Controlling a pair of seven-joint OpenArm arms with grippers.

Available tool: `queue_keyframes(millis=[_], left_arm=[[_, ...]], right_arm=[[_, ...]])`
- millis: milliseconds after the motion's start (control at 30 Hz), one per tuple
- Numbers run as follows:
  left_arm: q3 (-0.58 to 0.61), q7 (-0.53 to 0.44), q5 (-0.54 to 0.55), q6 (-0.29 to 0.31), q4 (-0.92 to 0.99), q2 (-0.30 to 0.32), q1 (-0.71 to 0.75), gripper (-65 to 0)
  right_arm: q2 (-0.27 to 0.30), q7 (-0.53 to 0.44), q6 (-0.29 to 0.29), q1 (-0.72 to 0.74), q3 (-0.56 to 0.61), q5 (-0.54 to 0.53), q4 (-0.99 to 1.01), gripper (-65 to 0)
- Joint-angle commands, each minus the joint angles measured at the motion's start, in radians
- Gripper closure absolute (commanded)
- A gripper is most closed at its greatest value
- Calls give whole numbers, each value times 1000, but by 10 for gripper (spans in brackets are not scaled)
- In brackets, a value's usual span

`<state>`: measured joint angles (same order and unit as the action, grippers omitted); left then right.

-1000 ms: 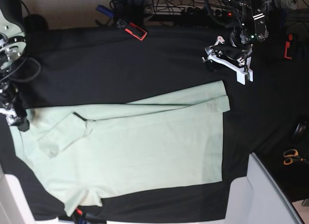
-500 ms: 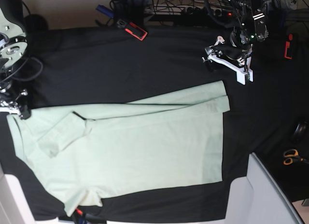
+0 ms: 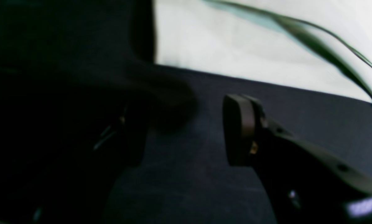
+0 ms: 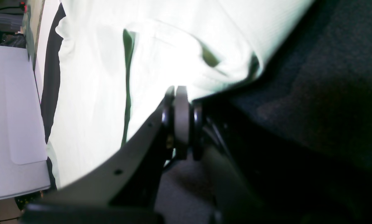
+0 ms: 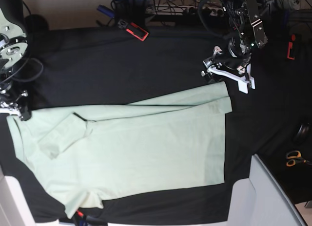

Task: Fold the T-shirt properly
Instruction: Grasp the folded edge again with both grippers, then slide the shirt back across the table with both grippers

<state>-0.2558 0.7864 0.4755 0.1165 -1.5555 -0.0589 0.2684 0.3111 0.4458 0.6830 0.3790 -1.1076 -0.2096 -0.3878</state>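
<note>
**Mint shirt half-folded, right claw pinching its corner**

Mint-green T-shirt [image 5: 131, 148] lies flat on black table cover [image 5: 122, 65], spread across the middle w/ one long edge already turned over onto the body, making a narrow folded band along the far side. A sleeve flap sits creased near the collar end.

Right gripper [image 4: 181, 121] is at the shirt's end corner on the base view's left; wrist view shows its pads pressed together w/ a thin bit of pale cloth between them, so it's clamped on the T-shirt edge. Left gripper [image 5: 229, 72] hovers just above the opposite end, near the folded band's corner but apart from the fabric; its pads [image 3: 239, 129] stand well apart w/ only dark cover between them, nothing held.

Step in hand, prob.: getting both end corners gripped for the next fold. Right side looks set; left isn't. Next move would need the left claw to drop onto the near corner and close, then both arms lift evenly so the cloth doesn't skew or drag the earlier fold open.
</note>
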Motion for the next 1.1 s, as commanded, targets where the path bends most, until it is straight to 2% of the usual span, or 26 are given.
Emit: queue_keyframes(millis=[0,133,367,433,533,1067], left_arm=[[-3,-15,15,7,-38,-3,-2,-380],[-41,-15,15,7,-35,-32,-11,-380],[-90,-20,15,7,80,-34,-53,-380],[-104,-60,15,9,102,-34,-64,-380],[-102,-107,15,9,129,-34,-68,-380],[-109,-109,15,9,183,-49,-148,-380]], right_arm=[[20,-12,15,19,4,-18,-12,0],[21,-11,15,19,5,-18,-12,0],[21,-9,15,19,5,-18,-12,0],[21,-8,15,19,5,-18,-12,0],[21,-8,15,18,5,-18,-12,0],[24,-8,15,18,5,-18,-12,0]])
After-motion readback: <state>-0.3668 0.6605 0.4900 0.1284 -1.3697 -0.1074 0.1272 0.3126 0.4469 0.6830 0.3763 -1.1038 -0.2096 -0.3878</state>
